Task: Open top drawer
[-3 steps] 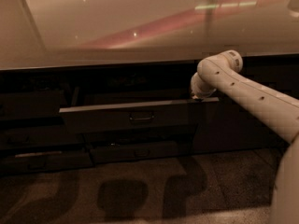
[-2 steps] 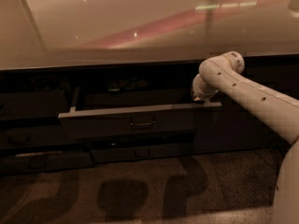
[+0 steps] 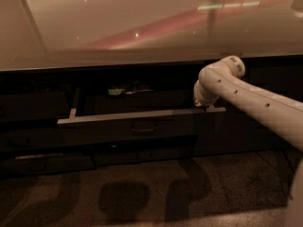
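The top drawer stood partly open beneath the desk. The claw sat at the drawer's right-hand top edge; whether it gripped anything could not be told.

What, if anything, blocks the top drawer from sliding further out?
Nothing visible. The top drawer is partly out, with only floor before its front; the gripper sits at its top edge's right end.

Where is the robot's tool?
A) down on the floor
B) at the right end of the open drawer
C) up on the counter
B: the tool is at the right end of the drawer, at its top edge, and the drawer stands pulled out.
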You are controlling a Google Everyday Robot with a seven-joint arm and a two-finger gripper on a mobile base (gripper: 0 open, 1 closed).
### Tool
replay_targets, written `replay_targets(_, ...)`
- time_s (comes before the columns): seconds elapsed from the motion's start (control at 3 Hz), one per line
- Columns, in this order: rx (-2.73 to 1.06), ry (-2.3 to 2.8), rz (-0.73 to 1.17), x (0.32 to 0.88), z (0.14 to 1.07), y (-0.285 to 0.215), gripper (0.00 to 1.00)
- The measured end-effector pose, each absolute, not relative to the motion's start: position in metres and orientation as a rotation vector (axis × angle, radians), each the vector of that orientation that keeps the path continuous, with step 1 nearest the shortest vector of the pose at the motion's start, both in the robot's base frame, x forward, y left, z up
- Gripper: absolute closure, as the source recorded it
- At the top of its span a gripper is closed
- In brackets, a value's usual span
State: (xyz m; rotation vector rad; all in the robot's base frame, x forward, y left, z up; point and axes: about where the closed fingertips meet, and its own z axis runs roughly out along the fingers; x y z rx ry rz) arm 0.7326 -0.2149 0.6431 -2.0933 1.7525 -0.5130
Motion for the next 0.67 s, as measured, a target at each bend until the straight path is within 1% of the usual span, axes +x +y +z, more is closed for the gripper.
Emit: replay_targets(0.67, -2.151, 1.739, -0.625, 0.695, 0.645, -0.216, 0.11)
